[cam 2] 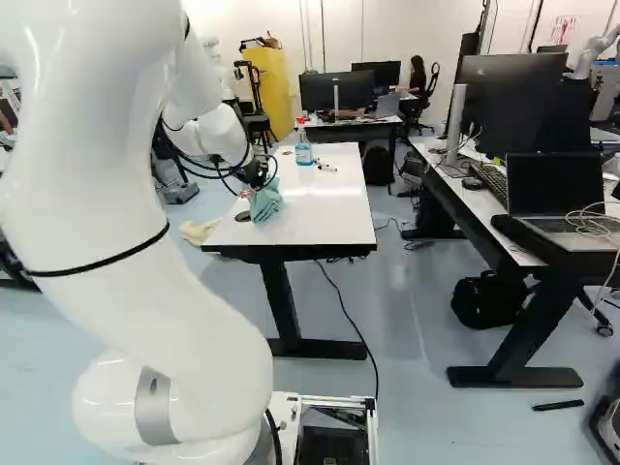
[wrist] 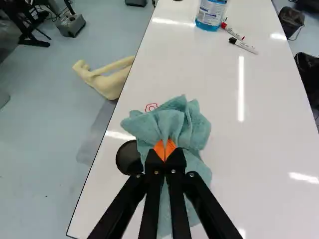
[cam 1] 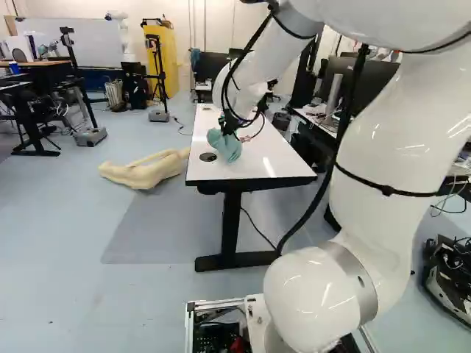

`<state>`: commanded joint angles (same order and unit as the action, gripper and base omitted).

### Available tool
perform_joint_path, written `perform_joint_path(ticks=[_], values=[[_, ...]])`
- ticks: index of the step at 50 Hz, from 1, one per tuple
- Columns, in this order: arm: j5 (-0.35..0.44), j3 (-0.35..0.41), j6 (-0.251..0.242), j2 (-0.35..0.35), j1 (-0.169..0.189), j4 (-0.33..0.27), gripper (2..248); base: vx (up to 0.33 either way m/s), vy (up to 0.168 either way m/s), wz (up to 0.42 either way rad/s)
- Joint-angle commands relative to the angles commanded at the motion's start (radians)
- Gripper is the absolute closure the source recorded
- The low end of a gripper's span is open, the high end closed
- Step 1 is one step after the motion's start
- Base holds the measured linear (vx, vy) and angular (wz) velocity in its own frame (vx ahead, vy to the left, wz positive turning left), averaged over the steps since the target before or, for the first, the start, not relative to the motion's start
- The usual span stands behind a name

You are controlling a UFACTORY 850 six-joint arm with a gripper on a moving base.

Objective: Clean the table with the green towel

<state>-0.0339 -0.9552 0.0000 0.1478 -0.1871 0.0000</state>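
Observation:
My gripper (cam 2: pixel 256 178), low over the near part of the white table (cam 2: pixel 325 208) in the right base view, points down into the green towel (cam 2: pixel 264 201). In the wrist view the gripper (wrist: pixel 165 149) has its orange pads pressed together on a pinched fold of the towel (wrist: pixel 187 124). The cloth lies bunched on the tabletop, spreading ahead of and beneath the fingers. A small red scribble (wrist: pixel 151 107) shows on the surface just beyond the towel's edge, beside the table's long side; whether it continues under the cloth is hidden.
A spray bottle of blue liquid (wrist: pixel 212 14) and two markers (wrist: pixel 243 46) stand and lie farther along the table. Beside the towel is a round black disc (wrist: pixel 128 158). A cream mannequin part (cam 1: pixel 143 173) lies on the floor. Desks with monitors (cam 2: pixel 509 97) flank the right side.

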Motion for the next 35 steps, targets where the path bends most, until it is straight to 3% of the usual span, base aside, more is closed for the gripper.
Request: perform_joint_path(ticks=[35], values=[[0.0, -0.208, 0.0, 0.202, -0.034, 0.0, 229, 0.0, 0.0, 0.0]])
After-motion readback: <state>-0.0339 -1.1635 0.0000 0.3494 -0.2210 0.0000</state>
